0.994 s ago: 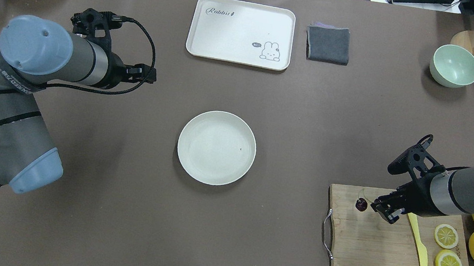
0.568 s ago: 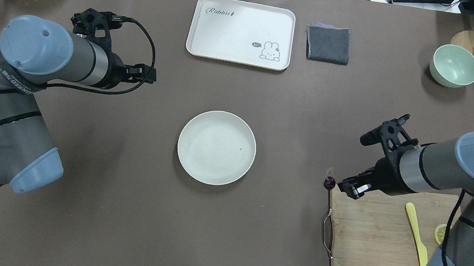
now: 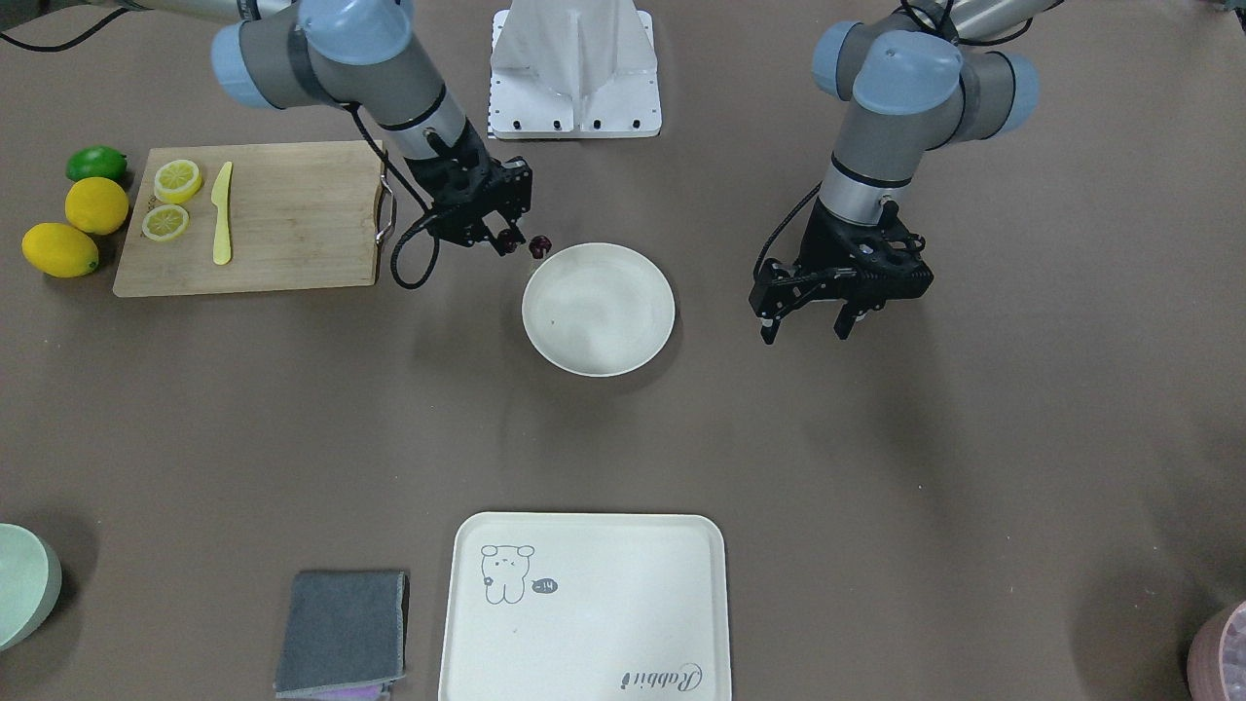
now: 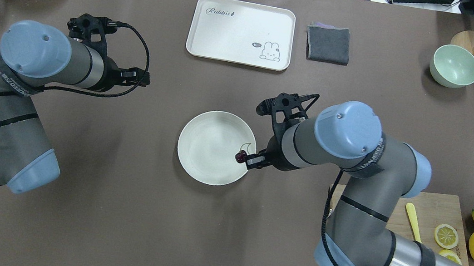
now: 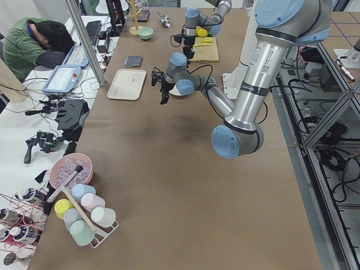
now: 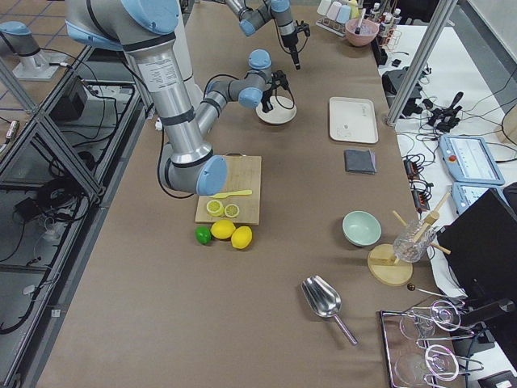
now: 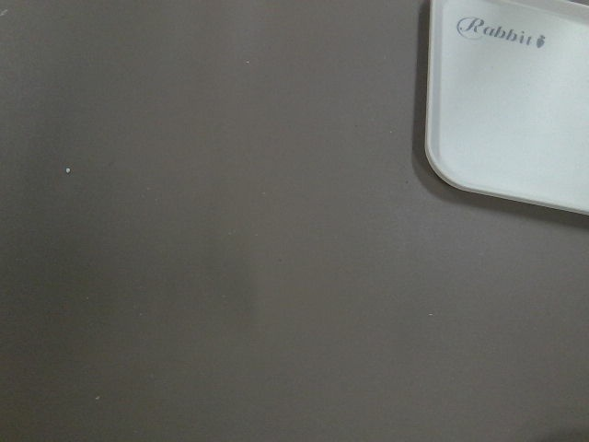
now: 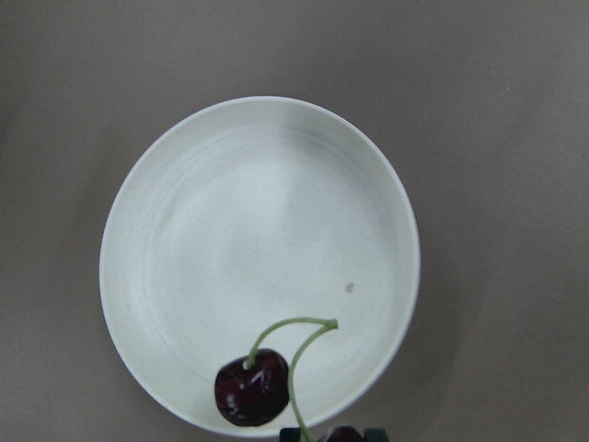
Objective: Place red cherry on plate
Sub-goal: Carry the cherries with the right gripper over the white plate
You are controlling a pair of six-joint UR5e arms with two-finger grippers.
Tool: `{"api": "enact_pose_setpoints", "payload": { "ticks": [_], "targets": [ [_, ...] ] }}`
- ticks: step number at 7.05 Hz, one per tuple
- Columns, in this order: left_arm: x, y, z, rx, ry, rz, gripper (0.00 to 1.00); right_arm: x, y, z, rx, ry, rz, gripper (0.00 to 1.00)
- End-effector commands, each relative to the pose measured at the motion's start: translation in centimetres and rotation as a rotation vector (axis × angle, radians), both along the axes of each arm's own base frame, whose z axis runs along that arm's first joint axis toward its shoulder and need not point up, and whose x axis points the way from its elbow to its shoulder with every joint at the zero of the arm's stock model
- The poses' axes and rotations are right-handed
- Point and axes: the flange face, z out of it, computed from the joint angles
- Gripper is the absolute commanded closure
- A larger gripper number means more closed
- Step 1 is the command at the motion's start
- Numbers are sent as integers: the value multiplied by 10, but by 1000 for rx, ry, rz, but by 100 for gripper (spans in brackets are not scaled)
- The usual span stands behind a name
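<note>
There are two arms over the brown table (image 4: 117,209). On it are lying one off-white plate (image 4: 201,128), one cream Rabbit tray (image 4: 241,28), one folded grey cloth (image 4: 328,44), one pale green bowl (image 4: 454,66) and one wooden cutting board (image 3: 292,214). On the board are resting one yellow knife (image 3: 223,226) and two lemon slices (image 3: 179,180). Beside the board are sitting two whole lemons (image 3: 96,204) and one lime (image 3: 96,163).

The red cherry (image 4: 240,156) is one pair – two dark fruits on joined green stems. In the overhead view the right gripper (image 4: 251,160) is reaching to the plate from 3 o'clock. Its fingers are standing almost together and are pinching the pair. In the right wrist view one fruit (image 8: 250,387) is hanging free at about 10 o'clock from the fingertips (image 8: 373,431). The second fruit is showing only partly at the bottom edge, between those tips, with the stems curving up above them.

The free fruit is hanging over the inner side of the plate's rim, at the plate's 3 o'clock in the overhead view – just at 9 o'clock from the claw's tips. Whether it is touching the plate, I cannot tell.

The left gripper (image 3: 804,331) is hovering over bare table at the plate's 9 to 10 o'clock in the overhead view. Its two fingers are spread wide and are holding nothing.
</note>
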Motion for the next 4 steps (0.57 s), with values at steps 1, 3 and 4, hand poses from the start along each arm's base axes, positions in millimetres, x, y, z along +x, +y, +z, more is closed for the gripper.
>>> {"api": "enact_pose_setpoints", "payload": {
  "ticks": [1, 3, 4],
  "targets": [
    [0, 0, 4, -3, -5, 0, 2, -58, -5, -20, -15, 26, 46, 100],
    [-2, 2, 13, -13, -17, 1, 2, -83, -5, -13, -2, 65, 65, 100],
    [-2, 2, 13, -13, -17, 1, 2, -86, -2, -12, 5, 70, 70, 100]
  ]
}}
